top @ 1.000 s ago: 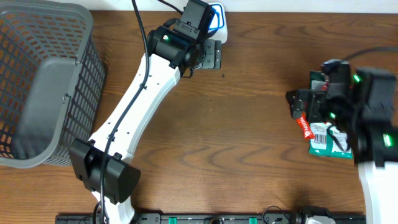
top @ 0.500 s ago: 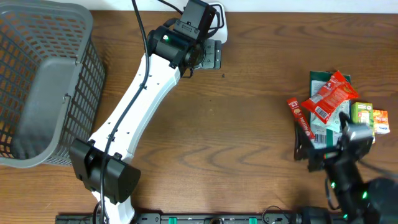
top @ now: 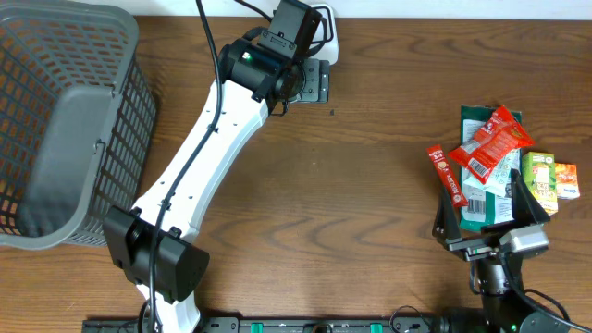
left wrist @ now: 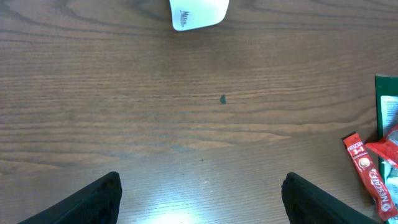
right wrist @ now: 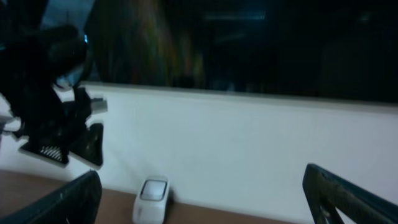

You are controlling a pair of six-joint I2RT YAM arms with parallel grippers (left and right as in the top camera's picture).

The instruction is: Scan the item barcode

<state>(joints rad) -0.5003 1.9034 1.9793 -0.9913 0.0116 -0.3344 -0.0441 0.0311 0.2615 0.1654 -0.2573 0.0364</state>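
Two arms, nothing held: left fingers (left wrist: 93,199) apart by the white plastic barcode scanner (left wrist: 199,12) at the worktop's (top: 370,185) far edge, right fingers (top: 447,225) apart at its near right corner. The red foil snack packet (top: 495,143) tops a heap of packets (top: 474,118) at the right edge; grabbing could snag neighbours.

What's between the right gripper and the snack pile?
Nothing visible. The open right gripper sits at the pile's near edge in the overhead view. The red packet lies on top of the green packet, with bare table alongside.
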